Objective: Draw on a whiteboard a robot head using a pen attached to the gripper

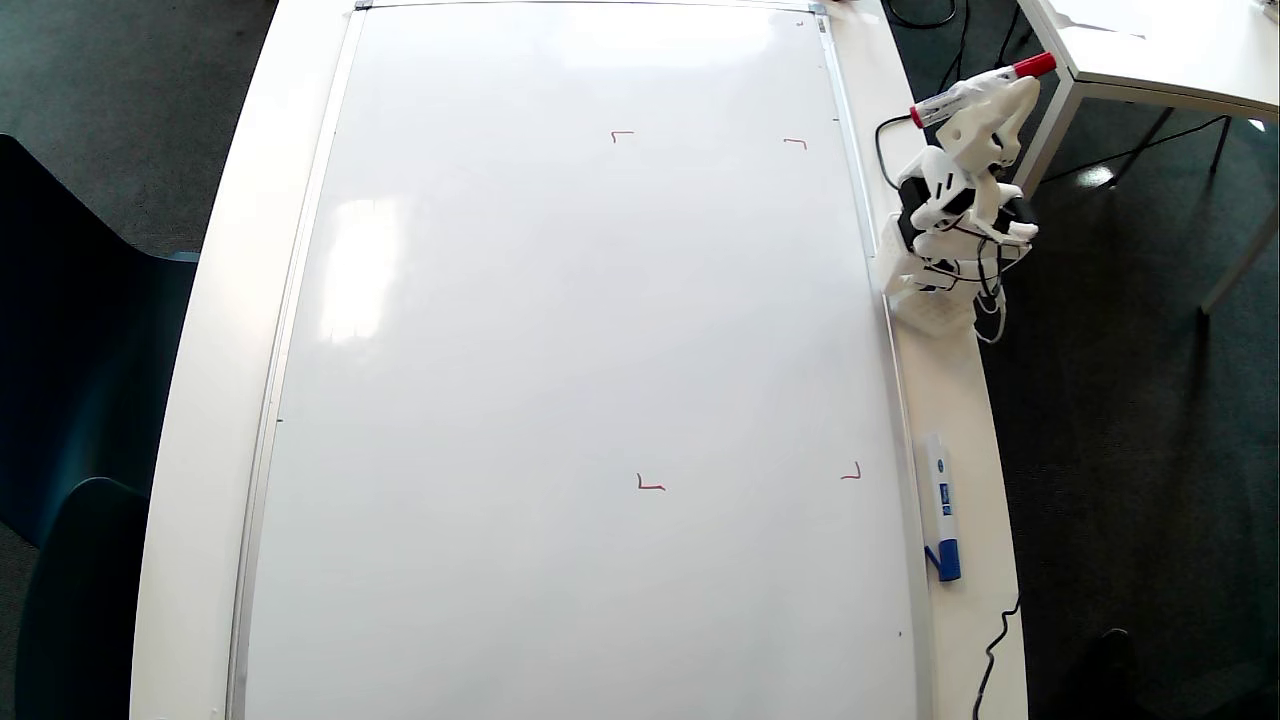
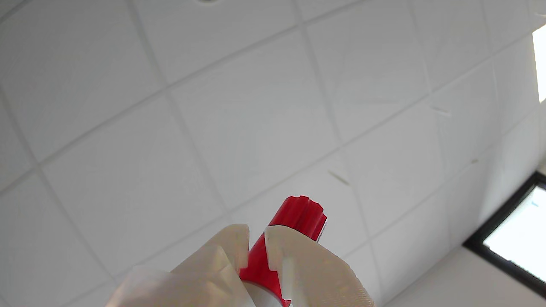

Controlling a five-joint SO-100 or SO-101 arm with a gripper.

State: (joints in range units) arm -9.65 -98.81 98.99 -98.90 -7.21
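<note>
While the whiteboard is lying flat across the white table in the overhead view, its glossy face is carrying only four small red corner marks; no drawing of a robot head is showing between them. Off the board's right edge, the small white arm is sitting folded on its base at the table's rim, and the gripper is hanging out past the table over dark floor. Its fingers are closing around the pen, which is lying roughly level with its red end toward another white table at upper right. A white-and-blue marker is resting on the table just beside the board's right frame, well below the arm, and black cables are trailing near the base. Facing the tiled ceiling, the wrist view is showing the two pale fingertips pinching the pen's red end between them.
</note>
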